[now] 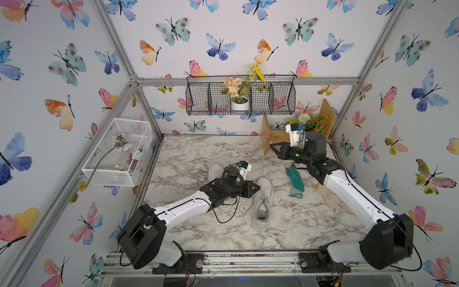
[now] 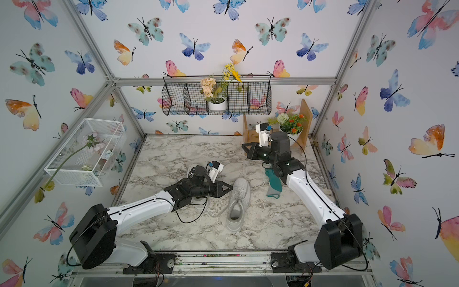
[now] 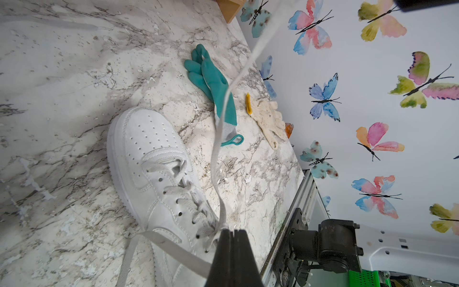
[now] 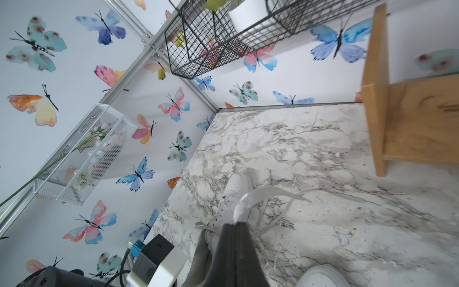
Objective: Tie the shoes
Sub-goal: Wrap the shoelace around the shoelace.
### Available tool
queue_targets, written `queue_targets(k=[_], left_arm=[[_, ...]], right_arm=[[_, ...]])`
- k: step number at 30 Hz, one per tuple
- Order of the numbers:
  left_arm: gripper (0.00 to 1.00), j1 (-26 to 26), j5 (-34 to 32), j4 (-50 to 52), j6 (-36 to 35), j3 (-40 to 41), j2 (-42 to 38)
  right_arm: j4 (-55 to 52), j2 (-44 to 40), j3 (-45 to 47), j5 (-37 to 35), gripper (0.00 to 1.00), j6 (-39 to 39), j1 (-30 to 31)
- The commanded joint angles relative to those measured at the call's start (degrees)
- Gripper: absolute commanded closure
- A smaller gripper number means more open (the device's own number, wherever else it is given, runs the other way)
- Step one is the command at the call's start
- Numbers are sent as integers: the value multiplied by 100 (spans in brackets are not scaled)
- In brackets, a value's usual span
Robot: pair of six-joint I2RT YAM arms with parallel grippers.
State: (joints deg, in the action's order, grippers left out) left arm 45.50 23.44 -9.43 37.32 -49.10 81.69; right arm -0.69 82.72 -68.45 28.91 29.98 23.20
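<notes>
At 9 o'clock a white mesh wall basket [image 1: 116,151] overhangs the edge of the grey-veined marble-look worktop [image 1: 198,151]. The worktop's stretch toward 11 o'clock lies bare.

Near the centre stands the pair of white low-top lace-up sneakers, toes toward 12 o'clock. The left sneaker [image 1: 215,171] is mostly hidden under the left arm, and only its toe shows. The right sneaker [image 1: 262,203] is in full view, with a perforated toe, a pale grey inside and loose, unknotted laces.

The left fingers [image 3: 232,236] are pressed together just above that sneaker's upper eyelets, with a flat white lace [image 3: 215,154] running into their tips. The lace climbs toward 1 o'clock to the right fingers [image 4: 236,231]. These are raised above the worktop and likewise closed on it, a frayed end poking out.

Toward 3 o'clock lie a teal-green rubber glove [image 1: 295,182] and, at the edge, a cream knit glove [image 3: 269,119]. A wooden shelf [image 1: 273,136] fills the 1 o'clock corner. The strip along 6 o'clock is bare.
</notes>
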Motion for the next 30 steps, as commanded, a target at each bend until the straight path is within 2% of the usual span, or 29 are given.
queue_targets(k=[1,4,7,9,13,16,20,25,30], left_arm=[[100,27,-66,-194,-23,52,-153],[100,27,-77,-178,-15,50,-154],[100,24,-77,-168,-14,24,-145],[100,24,-77,-157,-14,-10,-123],[100,29,-68,-122,-14,-86,-101],[100,22,-51,-94,-25,-150,-75],[100,28,-50,-46,-45,-237,-40],[100,28,-138,149,-93,-432,53],[100,25,-105,152,-93,-562,184]], right_arm=[[421,526,-140,48,98,-9,313],[439,1059,-291,-47,98,-136,595],[280,1590,-492,-63,88,-353,753],[90,1825,-608,-28,72,-559,765],[-243,1673,-552,-727,31,-1216,753],[-482,1233,-366,-1227,16,-1719,670],[-557,511,177,-1161,12,-2145,306],[-539,-558,1106,-679,22,-2519,-162],[-115,-1458,2069,92,28,-2672,-253]])
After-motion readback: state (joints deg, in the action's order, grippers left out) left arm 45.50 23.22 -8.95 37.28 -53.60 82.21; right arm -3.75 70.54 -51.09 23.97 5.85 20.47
